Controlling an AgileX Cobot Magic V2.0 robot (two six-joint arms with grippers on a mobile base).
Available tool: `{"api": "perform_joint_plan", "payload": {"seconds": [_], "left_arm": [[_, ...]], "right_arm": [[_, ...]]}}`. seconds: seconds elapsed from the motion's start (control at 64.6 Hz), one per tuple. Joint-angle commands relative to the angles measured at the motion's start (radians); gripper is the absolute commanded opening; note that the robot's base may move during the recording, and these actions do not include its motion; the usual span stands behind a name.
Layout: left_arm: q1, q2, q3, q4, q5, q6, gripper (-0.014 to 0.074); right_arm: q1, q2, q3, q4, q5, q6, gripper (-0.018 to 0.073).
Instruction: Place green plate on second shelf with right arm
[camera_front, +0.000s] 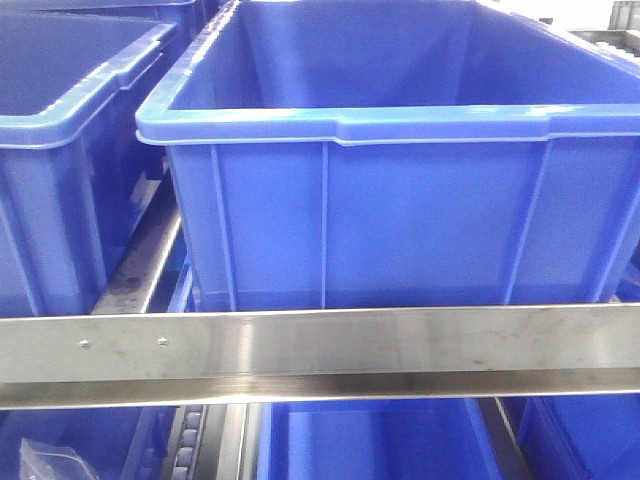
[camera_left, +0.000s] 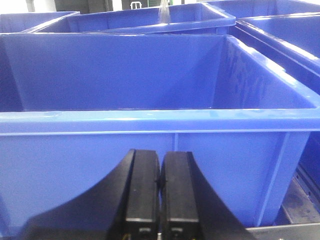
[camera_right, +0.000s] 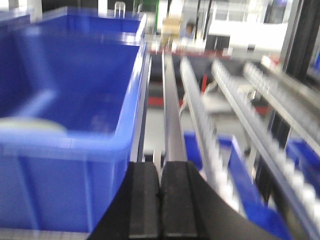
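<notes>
Black right pincer (camera_right: 160, 200) fills the bottom edge of the right wrist view, fingers pressed together, nothing between them. Frame is motion-blurred. Ahead and left of it stands a blue bin (camera_right: 75, 150); a pale sage-green curved edge, likely the green plate (camera_right: 30, 125), shows inside at the bin's near left wall. Roller rails (camera_right: 210, 130) run ahead and to the right. Left pincer (camera_left: 160, 182) likewise closed and empty, just before the wall of a large blue crate (camera_left: 150, 150). A steel rail (camera_front: 320, 345) crosses below the bins in the front view. No legible writing or labels anywhere.
</notes>
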Motion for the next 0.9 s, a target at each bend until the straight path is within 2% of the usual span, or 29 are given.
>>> {"api": "perform_joint_plan", "payload": {"seconds": [0.0, 0.124, 0.294, 0.882], "left_arm": [[-0.002, -0.018, 0.042, 0.0, -0.081, -0.003, 0.013], [-0.002, -0.018, 0.042, 0.0, -0.081, -0.003, 0.013], [-0.002, -0.018, 0.042, 0.0, -0.081, -0.003, 0.013], [-0.002, -0.018, 0.042, 0.0, -0.081, -0.003, 0.013]], "right_arm": [[-0.005, -0.026, -0.027, -0.009, 0.024, -0.012, 0.005], [-0.005, -0.031, -0.022, -0.004, 0.075, -0.012, 0.005], [-0.005, -0.031, 0.029, 0.046, 0.011, -0.011, 0.005], [-0.005, -0.03, 0.029, 0.023, -0.015, -0.013, 0.005]]}}
